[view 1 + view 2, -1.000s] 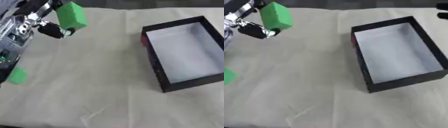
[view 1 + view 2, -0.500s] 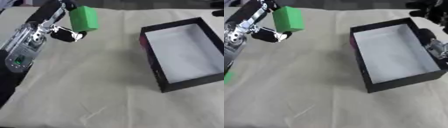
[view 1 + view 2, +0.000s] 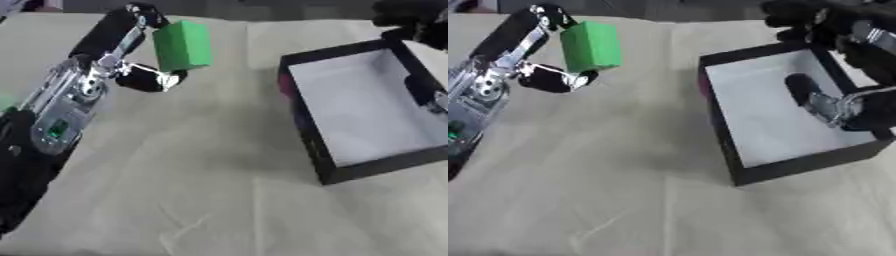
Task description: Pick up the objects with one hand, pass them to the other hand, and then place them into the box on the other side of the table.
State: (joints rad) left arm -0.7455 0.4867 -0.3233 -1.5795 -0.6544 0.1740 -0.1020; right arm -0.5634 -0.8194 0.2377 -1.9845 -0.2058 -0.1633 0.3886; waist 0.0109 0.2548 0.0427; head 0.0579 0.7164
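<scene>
Left robot hand pinching green block aloft, right robot hand fingers spread — over black box

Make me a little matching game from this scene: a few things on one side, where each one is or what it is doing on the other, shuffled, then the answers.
Things:
1. green block
2. black box
3. left robot hand
4. right robot hand

Places or states:
A. reaching in over the box from the right
B. held up above the cloth at the upper left
C. sitting open on the right side of the table, white inside
D. pinching the block between fingers and thumb

Pairs: 1-B, 2-C, 3-D, 4-A
</scene>
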